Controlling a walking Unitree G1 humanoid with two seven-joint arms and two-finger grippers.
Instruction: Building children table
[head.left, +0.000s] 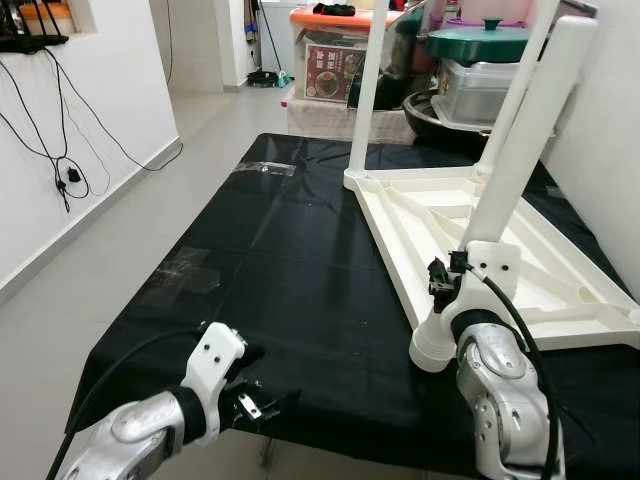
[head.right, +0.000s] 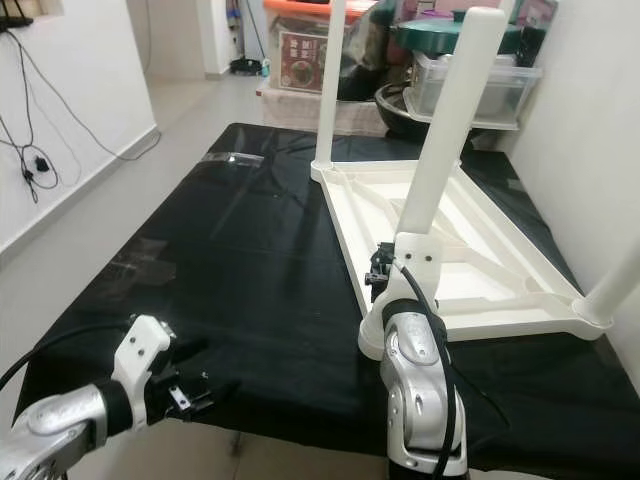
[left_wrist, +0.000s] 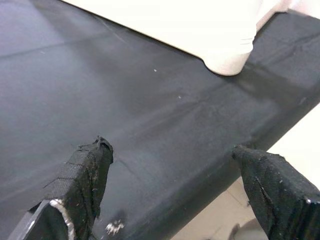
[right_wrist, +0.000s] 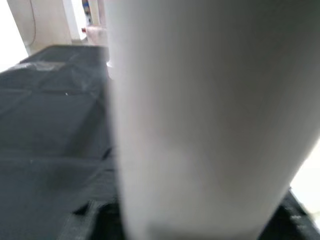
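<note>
- White plastic children's table top (head.left: 560, 290) lies upside down on a black sheet, its ribbed underside facing up, just ahead of and beside the right gripper (head.left: 447, 283).
- One round white plastic table leg (head.left: 520, 150) stands in the corner socket nearest the robot, leaning slightly; the right gripper sits against its lower part, just above the socket collar (head.left: 432, 350).
- From the right wrist camera the leg (right_wrist: 210, 120) is pressed very close and blurred; whether the right fingers are closed around it cannot be told.
- A second white leg (head.left: 366, 90) stands upright in the far corner socket, well ahead of the right gripper; a third leg end (head.right: 612, 290) shows at the corner out to that gripper's right.
- The left gripper (head.left: 262, 404) hovers low over the near edge of the black sheet (head.left: 290, 260), well apart from the table top, its two black fingers (left_wrist: 82, 175) spread wide with nothing between them.
- The sheet covers a low surface on a pale tiled floor (head.left: 120, 230); clear tape patches (head.left: 185, 275) lie on it ahead of the left gripper.
- Beyond the table top stand stacked plastic storage boxes, one clear with an orange lid (head.left: 335, 20) and a dark red printed label too small to read, and a green lidded pot (head.left: 480, 42).
- Black cables (head.left: 60, 160) hang down the white wall far to the left gripper's left.
</note>
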